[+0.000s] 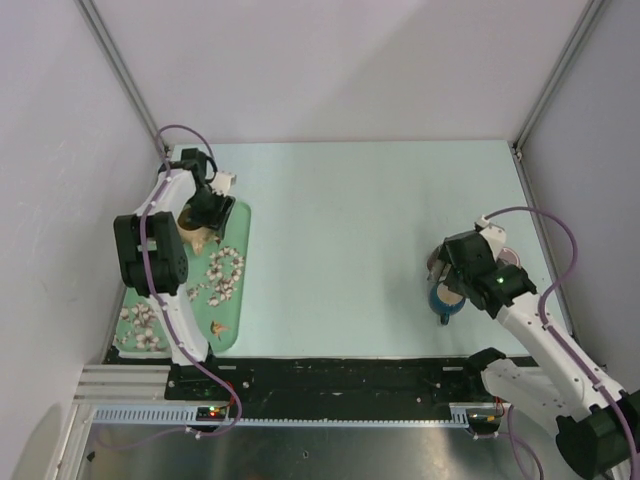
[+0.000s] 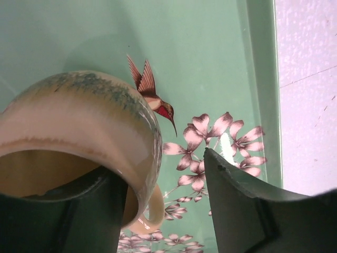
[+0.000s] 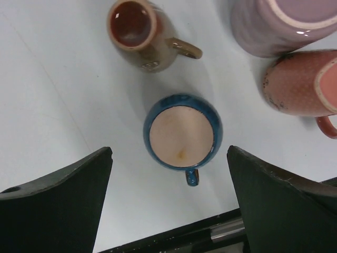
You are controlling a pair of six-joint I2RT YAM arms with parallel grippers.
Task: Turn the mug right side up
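The mug point(image 2: 79, 126) is tan and beige with a greenish band, and it rests on the green floral tray point(image 2: 221, 68). Its mouth faces the left wrist camera and its handle point(image 2: 150, 211) points toward the near side. My left gripper point(image 2: 163, 168) is open. One finger sits inside the mug's mouth and the other finger point(image 2: 237, 200) stands clear of the wall, to its right. From above, the mug point(image 1: 200, 237) shows as a tan shape just below the left gripper point(image 1: 208, 212). My right gripper point(image 1: 450, 275) hangs open at the table's right side, holding nothing.
Under the right gripper point(image 3: 169, 153) stands an upside-down dark blue mug point(image 3: 181, 132) with a pale base. A small brown mug point(image 3: 138, 31), a purple mug point(image 3: 279, 21) and a pink mug point(image 3: 303, 84) stand beyond it. The tray point(image 1: 235, 300) lies along the table's left edge.
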